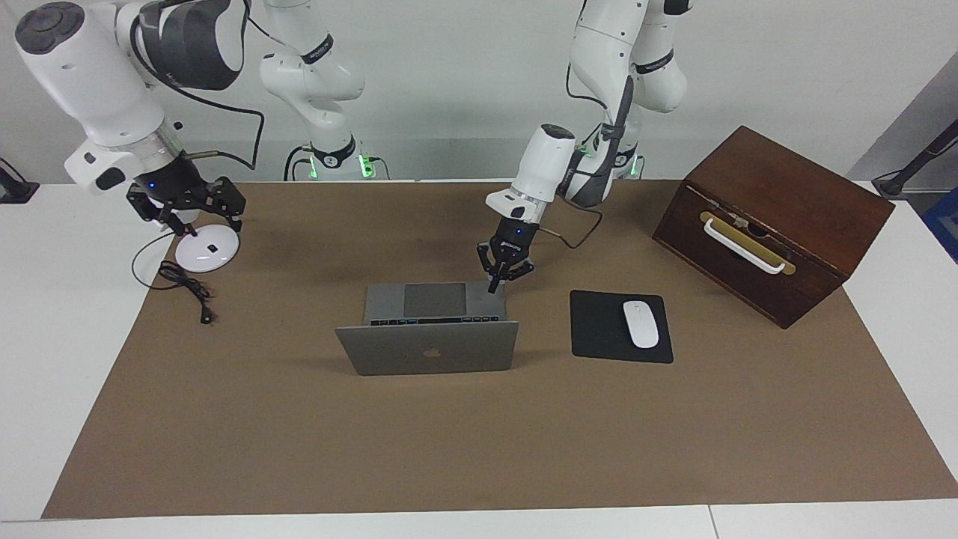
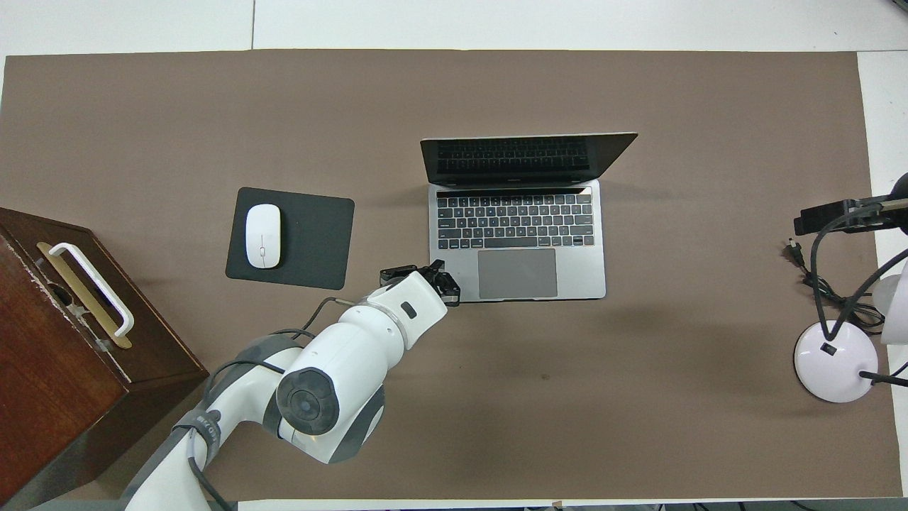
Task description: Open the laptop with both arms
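The silver-grey laptop (image 1: 426, 348) stands open in the middle of the brown mat, its lid raised to about upright with the apple logo turned away from the robots. Its dark keyboard and grey trackpad show in the overhead view (image 2: 525, 234). My left gripper (image 1: 498, 281) is at the corner of the laptop's base that is nearest the robots and toward the left arm's end, held well above it; it also shows in the overhead view (image 2: 443, 280). My right gripper (image 1: 187, 213) is open and empty, held up in the air beyond a white lamp base (image 1: 206, 251).
A black mouse pad (image 1: 599, 329) with a white mouse (image 1: 641, 323) lies beside the laptop toward the left arm's end. A dark wooden box (image 1: 778, 202) with a white handle stands at that end. A black cable (image 1: 187, 288) lies by the lamp base.
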You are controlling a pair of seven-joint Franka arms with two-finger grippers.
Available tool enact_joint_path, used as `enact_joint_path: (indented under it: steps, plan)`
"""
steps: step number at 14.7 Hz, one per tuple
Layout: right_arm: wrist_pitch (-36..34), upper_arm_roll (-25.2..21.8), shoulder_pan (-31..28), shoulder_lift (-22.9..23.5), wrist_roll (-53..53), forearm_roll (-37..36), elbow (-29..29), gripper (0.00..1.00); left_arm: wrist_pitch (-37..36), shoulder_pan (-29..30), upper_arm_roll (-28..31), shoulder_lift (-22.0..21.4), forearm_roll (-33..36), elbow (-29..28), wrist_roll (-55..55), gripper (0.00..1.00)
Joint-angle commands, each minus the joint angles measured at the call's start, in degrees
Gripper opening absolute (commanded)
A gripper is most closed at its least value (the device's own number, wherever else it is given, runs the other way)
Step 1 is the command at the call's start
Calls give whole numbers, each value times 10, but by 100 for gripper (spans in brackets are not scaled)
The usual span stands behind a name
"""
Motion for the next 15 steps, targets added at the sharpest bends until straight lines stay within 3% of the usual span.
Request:
enact_joint_path:
  steps: [1, 3, 8, 9, 10, 11, 15]
  plan:
    - [16, 4, 0, -11, 13, -5, -18, 100, -147, 25, 2, -37, 0, 48, -10, 0]
    - [15, 4, 0, -11, 12, -5, -19, 100, -263, 41, 4, -45, 9, 95, -11, 0]
    - [16, 4, 0, -10, 12, -5, -16, 100, -396, 84, 4, -78, 40, 138, -7, 0]
    - [16, 4, 0, -10, 13, -5, -16, 100, -424, 97, 3, -83, 43, 152, -7, 25]
    - [16, 4, 0, -10, 13, -5, -16, 100, -457, 104, 4, -85, 56, 168, -6, 66]
    - [17, 4, 0, -10, 13, -4, -16, 100, -489, 112, 3, -90, 70, 181, -5, 100]
    - [17, 4, 0, -9, 13, -4, -15, 100, -564, 142, 4, -105, 98, 219, 0, 100]
